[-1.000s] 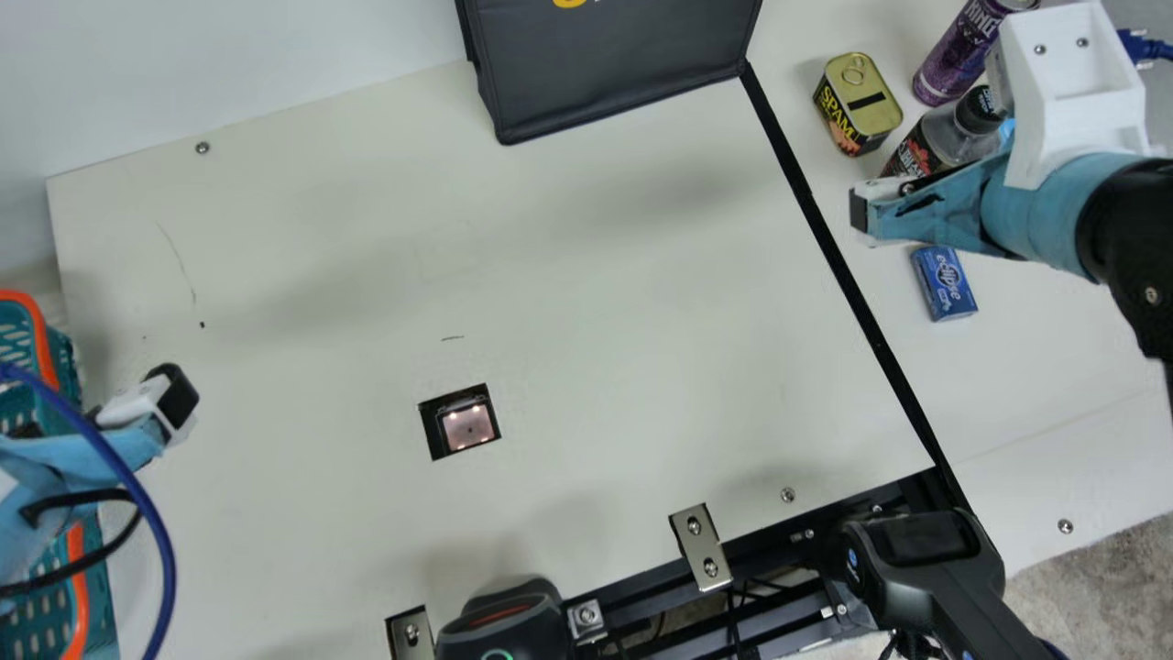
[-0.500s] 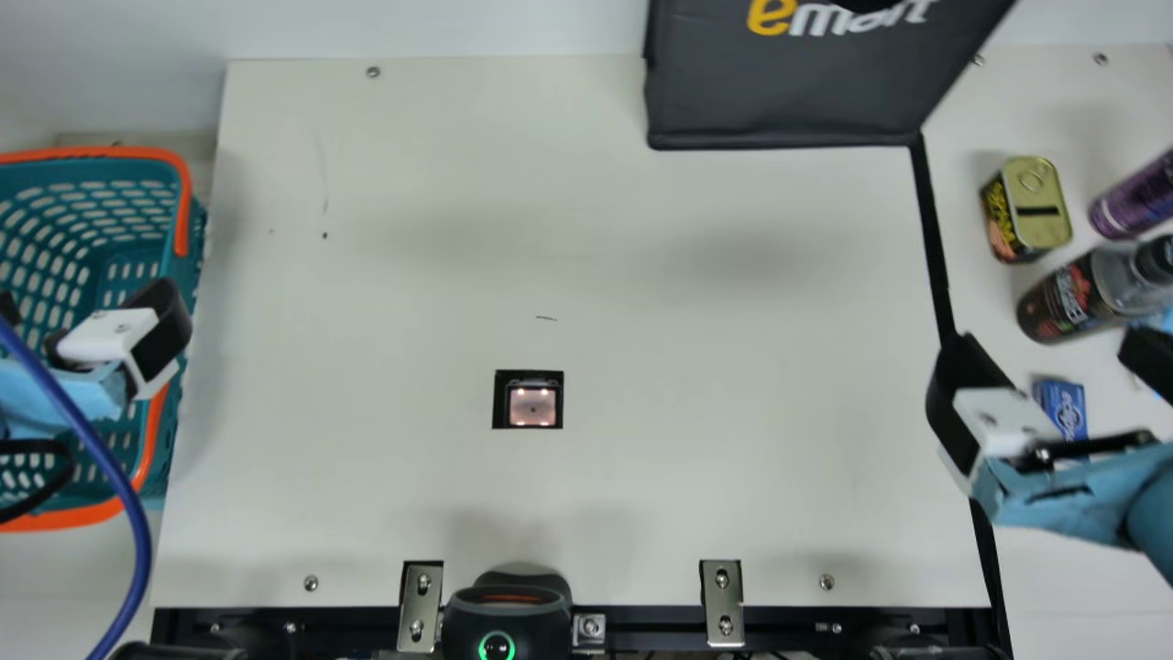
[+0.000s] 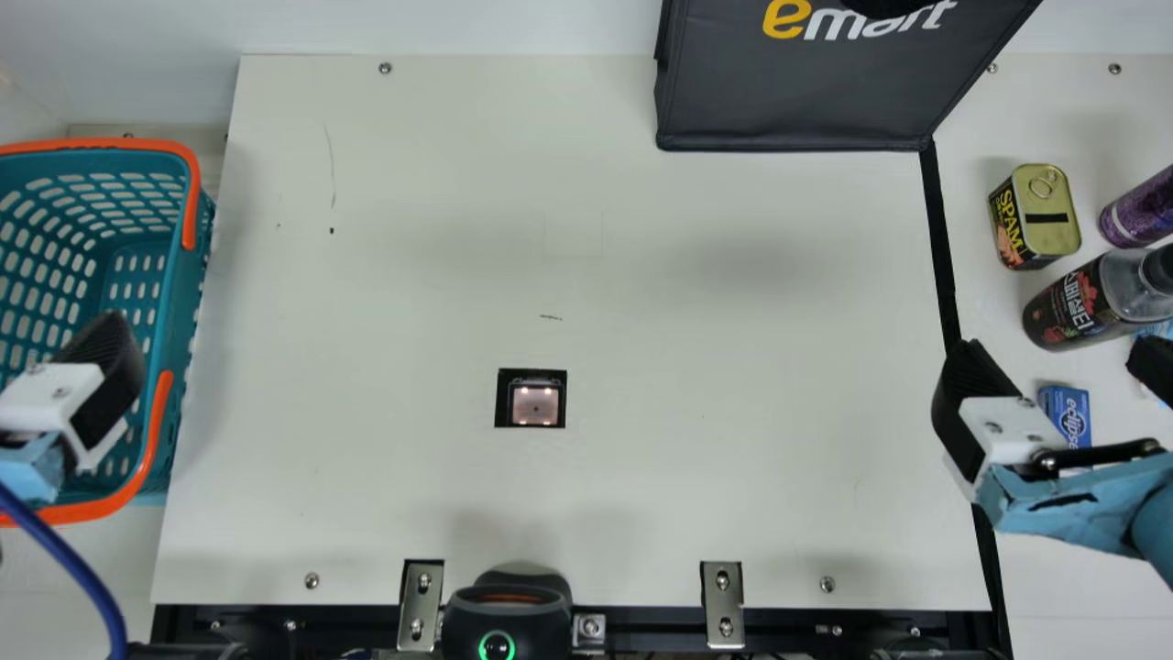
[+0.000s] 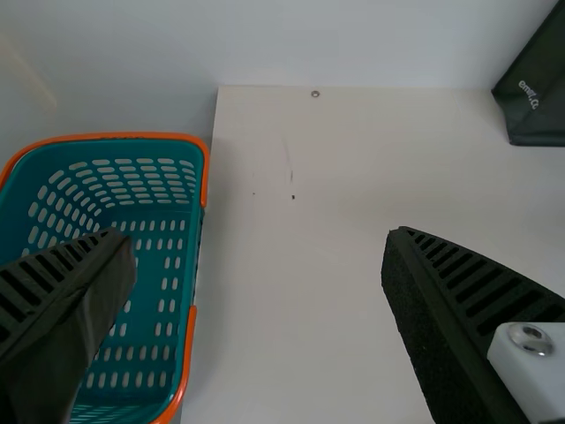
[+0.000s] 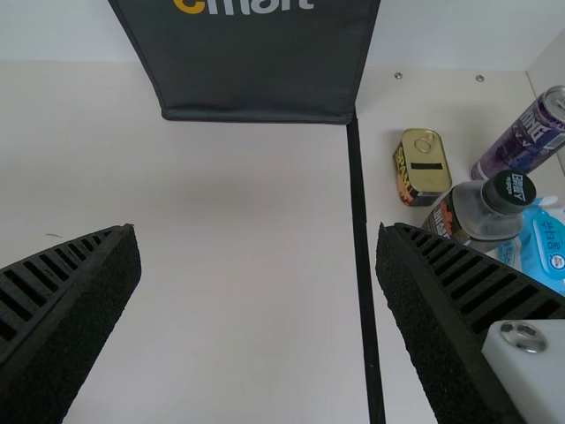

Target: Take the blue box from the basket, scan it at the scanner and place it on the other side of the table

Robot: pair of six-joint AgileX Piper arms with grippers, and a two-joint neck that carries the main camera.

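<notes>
Past the black line [image 3: 937, 247], on the table's right side, lies the blue box [image 3: 1063, 405], partly hidden by the right gripper [image 3: 1052, 359], whose jaws stand wide apart, released. Near the box is a bottle [image 3: 1072, 307] (dark label, black cap), with a tin [image 3: 1052, 220] and a purple can [image 3: 1141, 213] close by. At the other side, the left gripper [image 3: 92, 390] hangs over the basket [image 3: 188, 302], its jaws released and spread too. Between the arms, the scanner [image 3: 535, 405] sits lit in the table [image 3: 715, 367].
</notes>
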